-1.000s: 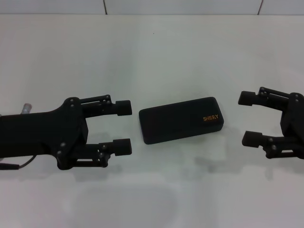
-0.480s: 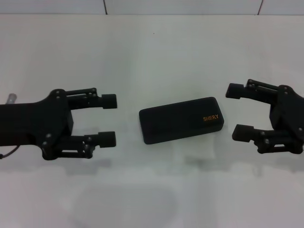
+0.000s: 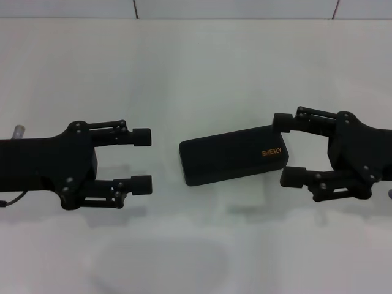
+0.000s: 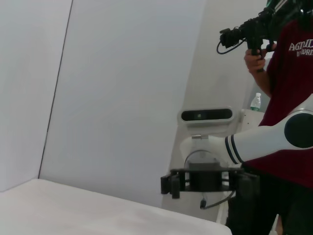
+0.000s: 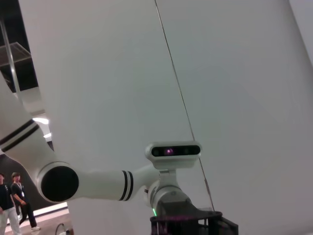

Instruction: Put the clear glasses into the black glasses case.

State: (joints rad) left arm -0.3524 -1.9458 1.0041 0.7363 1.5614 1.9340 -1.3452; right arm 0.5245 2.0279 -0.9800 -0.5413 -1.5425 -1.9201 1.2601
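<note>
The black glasses case (image 3: 229, 155) lies shut and flat in the middle of the white table, its orange lettering toward the right end. My right gripper (image 3: 285, 150) is open and held high above the table, over that right end in the head view: one finger (image 3: 283, 122) shows at the far corner and the other finger (image 3: 294, 177) just in front of the near corner. Neither touches the case. My left gripper (image 3: 144, 160) is open and empty, a short gap left of the case. The clear glasses are not in view.
The white table (image 3: 196, 67) runs back to a tiled wall. In the left wrist view the right gripper (image 4: 210, 182) shows far off, with a person holding a camera (image 4: 288, 98) behind it.
My right gripper has moved left until its fingers are high above the case's right end. My left gripper has drawn back to the left, away from the case. The case has not moved.
</note>
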